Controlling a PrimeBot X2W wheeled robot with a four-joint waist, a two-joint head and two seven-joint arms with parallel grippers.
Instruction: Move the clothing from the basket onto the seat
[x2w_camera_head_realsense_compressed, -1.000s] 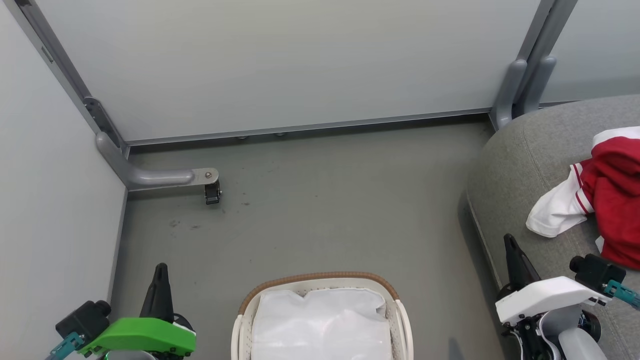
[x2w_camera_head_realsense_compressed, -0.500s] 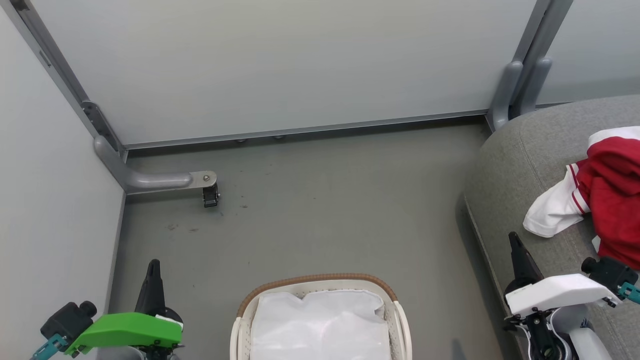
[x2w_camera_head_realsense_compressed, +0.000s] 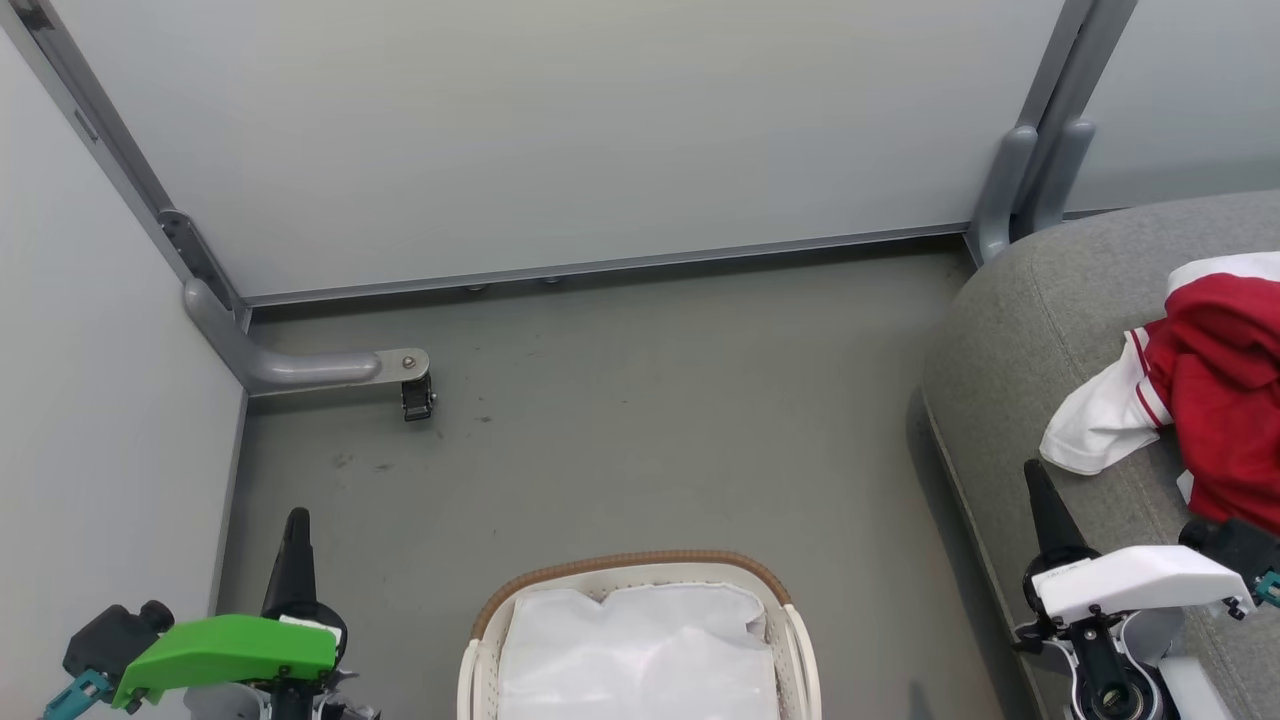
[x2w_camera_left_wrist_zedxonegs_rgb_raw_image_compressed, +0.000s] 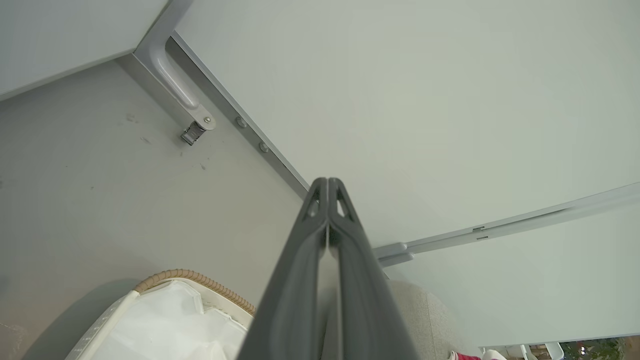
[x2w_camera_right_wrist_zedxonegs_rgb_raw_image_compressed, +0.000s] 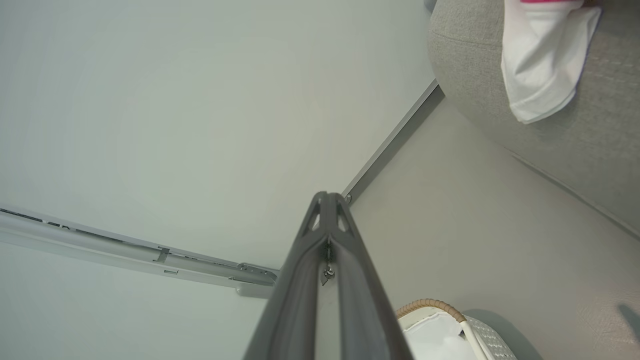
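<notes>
No readable text, labels, brands or numbers. Nothing legible on the basket (x2w_camera_head_realsense_compressed: 640, 557), the clothing (x2w_camera_head_realsense_compressed: 1220, 400), the seat (x2w_camera_head_realsense_compressed: 1030, 330) or the wall panels (x2w_camera_head_realsense_compressed: 600, 130).

Basket (x2w_camera_head_realsense_compressed: 640, 558) on floor (x2w_camera_head_realsense_compressed: 650, 400), clothing (x2w_camera_head_realsense_compressed: 1222, 400) on seat (x2w_camera_head_realsense_compressed: 1040, 300)

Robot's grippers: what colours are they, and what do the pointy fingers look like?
The left gripper wears a bright green cover, the right gripper a white cover. Each has long dark grey fingers tapering to a point, with small triangular holes near the tips.
</notes>
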